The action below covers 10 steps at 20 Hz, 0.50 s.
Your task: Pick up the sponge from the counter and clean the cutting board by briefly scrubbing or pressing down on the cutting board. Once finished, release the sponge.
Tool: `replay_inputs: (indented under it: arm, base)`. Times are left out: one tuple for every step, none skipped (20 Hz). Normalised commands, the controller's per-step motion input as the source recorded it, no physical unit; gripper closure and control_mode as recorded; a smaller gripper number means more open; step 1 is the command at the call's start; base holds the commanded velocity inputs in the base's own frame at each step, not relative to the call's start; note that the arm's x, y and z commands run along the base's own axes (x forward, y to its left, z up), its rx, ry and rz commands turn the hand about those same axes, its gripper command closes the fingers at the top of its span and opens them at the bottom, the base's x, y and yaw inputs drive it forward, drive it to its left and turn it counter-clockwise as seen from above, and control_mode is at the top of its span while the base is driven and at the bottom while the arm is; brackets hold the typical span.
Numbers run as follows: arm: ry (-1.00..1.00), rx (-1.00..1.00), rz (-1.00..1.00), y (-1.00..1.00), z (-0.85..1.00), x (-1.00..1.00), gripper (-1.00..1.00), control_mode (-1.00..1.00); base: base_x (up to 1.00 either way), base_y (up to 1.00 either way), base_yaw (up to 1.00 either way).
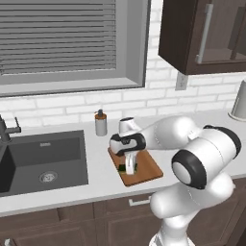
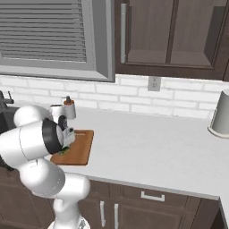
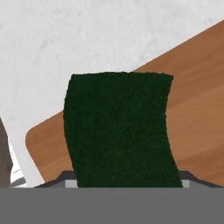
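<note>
The reddish-brown cutting board point(image 1: 146, 169) lies on the light counter point(image 1: 103, 178), just right of the sink. My gripper point(image 1: 129, 168) points down over the board's left part and is shut on the sponge point(image 1: 123, 168). In the hand view the dark green sponge point(image 3: 120, 131) stands between the finger tips point(image 3: 189, 177), with the cutting board point(image 3: 197, 109) and the pale counter point(image 3: 65, 35) behind it. From the right, the cutting board point(image 2: 79, 147) shows beside my arm, with a bit of the sponge point(image 2: 64, 151) at its left edge. I cannot tell whether the sponge touches the board.
A dark sink point(image 1: 43, 161) with a faucet point(image 1: 7, 129) is set in the counter on the left. A soap dispenser point(image 1: 100, 123) stands behind the board. A pale canister point(image 2: 221, 114) sits at the far right, under dark wall cabinets point(image 2: 170, 36).
</note>
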Motion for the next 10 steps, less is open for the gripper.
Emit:
replay_inputs:
  arm:
    - [0.0,0.0,0.0,-0.11,0.0,0.24,1.0,-1.0]
    - [0.0,0.0,0.0,-0.16,0.0,0.4,1.0,-1.0]
    - [-0.01,0.0,0.0,-0.16,0.0,0.49,1.0,-1.0]
    - [-0.05,0.0,0.0,-0.17,0.0,0.54,1.0,-1.0]
    - [-0.08,0.0,0.0,-0.19,0.0,0.55,1.0,-1.0]
    - [-0.1,0.0,0.0,-0.2,0.0,0.54,1.0,-1.0]
    - [-0.13,0.0,0.0,-0.22,0.0,0.54,1.0,-1.0]
    - [-0.14,0.0,0.0,-0.22,0.0,0.54,1.0,-1.0]
    - [-0.14,0.0,0.0,-0.21,0.0,0.57,1.0,-1.0]
    - [-0.13,0.0,0.0,-0.16,0.0,0.62,1.0,-1.0]
  base:
    - [0.0,0.0,0.0]
    - [0.0,0.0,0.0]
    - [0.0,0.0,0.0]
    - [0.0,0.0,0.0]
    - [0.0,0.0,0.0]
    - [0.0,0.0,0.0]
    - [0.0,0.0,0.0]
    - [0.0,0.0,0.0]
    - [0.0,0.0,0.0]
    - [0.0,0.0,0.0]
